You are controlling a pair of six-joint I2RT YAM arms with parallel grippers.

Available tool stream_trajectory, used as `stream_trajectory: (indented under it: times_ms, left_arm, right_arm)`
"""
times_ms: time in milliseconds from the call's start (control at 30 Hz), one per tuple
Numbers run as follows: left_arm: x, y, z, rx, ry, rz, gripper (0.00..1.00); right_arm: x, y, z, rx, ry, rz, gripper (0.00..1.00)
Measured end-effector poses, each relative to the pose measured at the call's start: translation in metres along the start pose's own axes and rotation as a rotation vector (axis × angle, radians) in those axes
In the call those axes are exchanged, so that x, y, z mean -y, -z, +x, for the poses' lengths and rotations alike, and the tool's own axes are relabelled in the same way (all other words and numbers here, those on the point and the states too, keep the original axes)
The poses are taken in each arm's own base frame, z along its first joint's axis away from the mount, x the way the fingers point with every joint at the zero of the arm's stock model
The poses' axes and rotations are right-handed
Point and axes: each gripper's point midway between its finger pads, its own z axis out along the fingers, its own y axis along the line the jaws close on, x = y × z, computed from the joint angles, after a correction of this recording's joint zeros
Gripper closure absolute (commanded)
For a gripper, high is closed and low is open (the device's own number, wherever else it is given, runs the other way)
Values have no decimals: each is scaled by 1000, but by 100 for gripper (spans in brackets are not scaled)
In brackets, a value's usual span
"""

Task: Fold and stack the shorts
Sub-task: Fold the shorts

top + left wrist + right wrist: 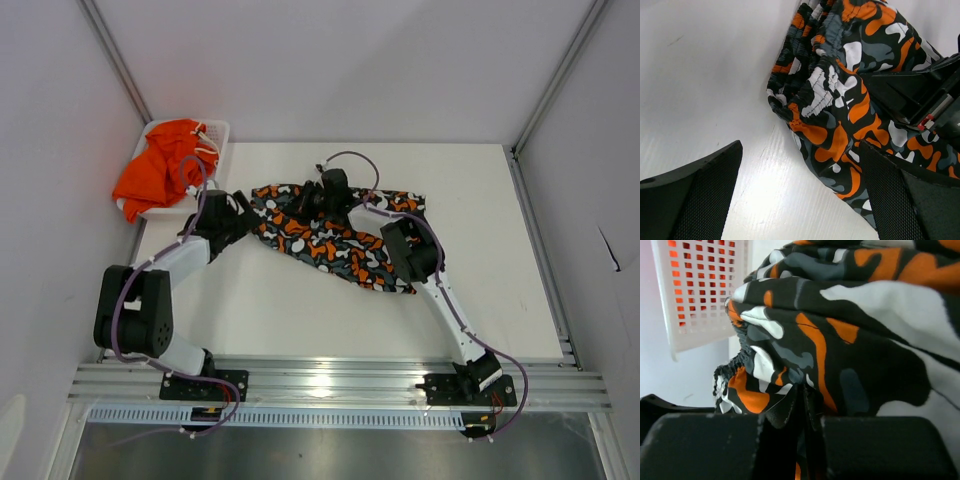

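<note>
On the desk [250, 310], patterned shorts [330, 238], limp and light, likely to bunch. Right hand [805, 400] pinched shut on a fold; left hand [800, 192] spread wide beside the elastic waistband [816, 94]. Probably best gripped at waistband corners.

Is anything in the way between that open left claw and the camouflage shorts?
Nothing visible does. The left gripper stands open right at the edge of the patterned shorts, which lie on the table; the right gripper pinches their fabric.
</note>
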Motion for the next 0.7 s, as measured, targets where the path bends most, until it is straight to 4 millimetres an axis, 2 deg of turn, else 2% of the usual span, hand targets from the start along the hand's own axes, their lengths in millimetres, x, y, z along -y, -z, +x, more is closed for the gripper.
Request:
stream_trajectory:
  times_ms: [67,333,467,567,700]
  left_arm:
    - [-1,-3,3,-12,1,0,1]
    - [1,-5,-1,-8,-4,30,1]
    - [4,-13,-3,-19,2,84,1]
    - [-3,-21,1,-49,21,102,1]
    - [-9,-18,11,-65,29,121,1]
  right_arm:
    - [9,-1,4,-9,-14,26,92]
    - [9,0,2,-31,44,83,91]
    - [10,1,5,-60,116,136,92]
    - [10,2,10,-83,174,148,92]
    - [10,11,21,-115,261,171,93]
